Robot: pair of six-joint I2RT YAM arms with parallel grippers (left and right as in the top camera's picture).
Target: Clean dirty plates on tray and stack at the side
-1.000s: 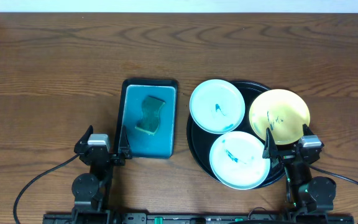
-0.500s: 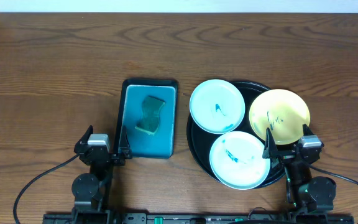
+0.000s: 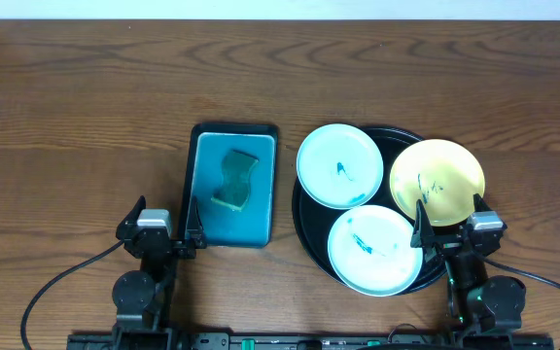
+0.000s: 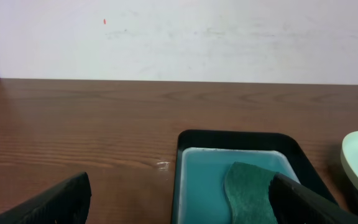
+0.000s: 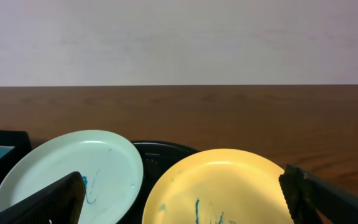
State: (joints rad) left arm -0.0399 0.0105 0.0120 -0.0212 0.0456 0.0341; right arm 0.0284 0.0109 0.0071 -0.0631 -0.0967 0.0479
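Starting from the big wooden table [image 3: 86,97]: no plate is stacked on it at the side, so by my read the job hasn't begun, with all the wiping and all the stacking left to do.

Next down, the round black tray [image 3: 309,228] sits right of centre and carries all three plates, crowded edge to edge. Just beside it on the left is the teal tray [image 3: 261,199], the smaller rectangular one.

On to the plates! The yellow plate [image 3: 437,182] hangs over the right rim, the upper mint plate [image 3: 339,165] hangs over the left rim, and the lower mint plate [image 3: 375,250] is nearest the arms. Every one shows teal scribbles, so all three look dirty.

A green sponge [image 3: 233,180] lies in the teal tray, untouched.

Finally the left gripper [image 3: 164,217] and right gripper [image 3: 449,224] sit at the near edge, jaws spread wide, holding nothing.
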